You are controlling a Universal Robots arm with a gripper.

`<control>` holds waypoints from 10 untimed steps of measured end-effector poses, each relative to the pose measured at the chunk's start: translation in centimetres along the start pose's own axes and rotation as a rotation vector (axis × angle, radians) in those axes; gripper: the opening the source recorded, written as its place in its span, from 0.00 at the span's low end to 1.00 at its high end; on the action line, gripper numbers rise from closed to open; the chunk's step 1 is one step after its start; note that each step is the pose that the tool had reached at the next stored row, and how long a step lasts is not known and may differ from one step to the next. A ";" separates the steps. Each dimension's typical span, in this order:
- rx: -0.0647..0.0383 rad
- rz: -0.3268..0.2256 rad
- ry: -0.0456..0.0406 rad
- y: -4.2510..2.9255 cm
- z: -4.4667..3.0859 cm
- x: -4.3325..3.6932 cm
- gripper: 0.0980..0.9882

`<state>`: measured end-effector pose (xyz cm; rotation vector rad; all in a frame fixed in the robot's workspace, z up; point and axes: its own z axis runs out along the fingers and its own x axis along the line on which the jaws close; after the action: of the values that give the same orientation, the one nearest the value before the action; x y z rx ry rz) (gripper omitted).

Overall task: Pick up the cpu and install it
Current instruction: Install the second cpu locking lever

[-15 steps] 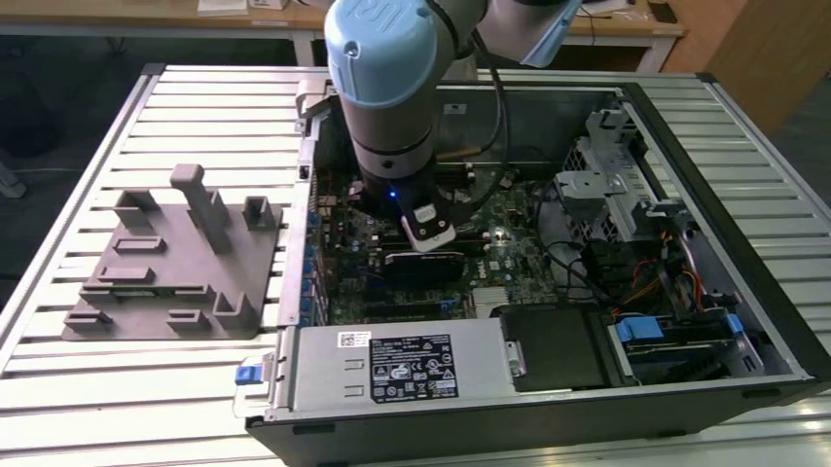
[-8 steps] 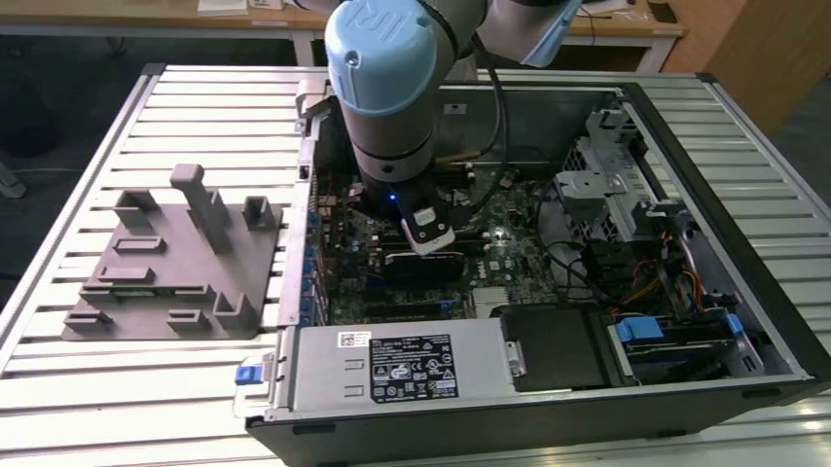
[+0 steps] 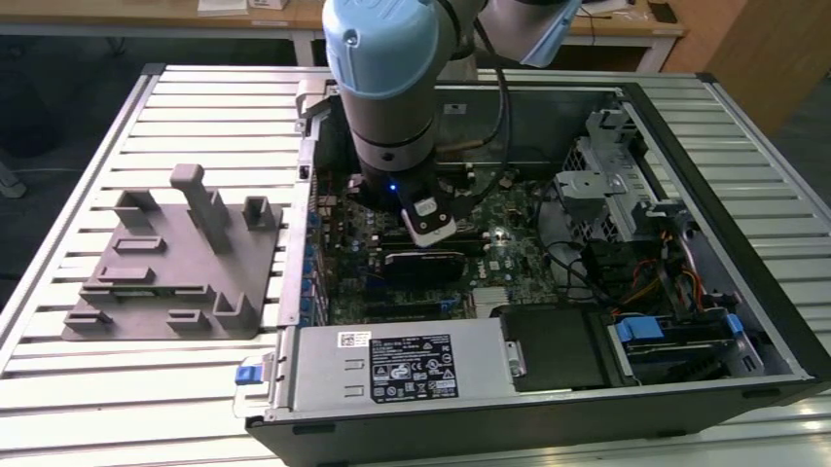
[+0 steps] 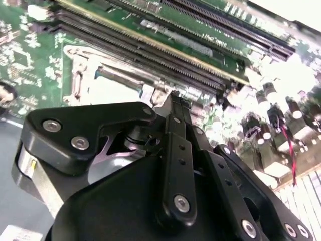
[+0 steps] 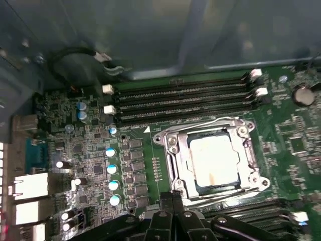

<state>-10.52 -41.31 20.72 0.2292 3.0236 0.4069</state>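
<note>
Your gripper (image 3: 431,226) hangs low inside the open case (image 3: 727,282), over the board (image 5: 90,150). The cpu (image 5: 213,160) lies flat in the socket frame (image 5: 173,145), metal top up, just beside the fingertips, apparently already seated. Fingers (image 4: 173,130) are pressed together, holding nothing. The grey fixture (image 3: 169,258) sits on the table (image 3: 78,389), at the exterior view's left.

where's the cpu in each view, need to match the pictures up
Exterior view: hidden under the arm inside the open computer case.
First wrist view: the cpu sits in its socket frame, just beyond the gripper.
Second wrist view: a pale patch past the gripper may be it.
Shared landmark: the long memory slots.
</note>
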 end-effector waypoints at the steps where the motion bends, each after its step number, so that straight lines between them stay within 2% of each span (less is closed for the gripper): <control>1: 0.000 0.000 -0.0001 0.10 -0.37 -0.02 0.01; 5: 0.000 0.000 -0.0001 0.38 -1.32 -0.13 0.01; 7: 0.004 -0.001 -0.0008 0.44 -1.37 -0.38 0.01; 10: 0.012 -0.001 -0.0012 0.57 -1.30 -1.18 0.01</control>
<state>-9.41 -41.29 22.20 0.2290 3.0255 0.3891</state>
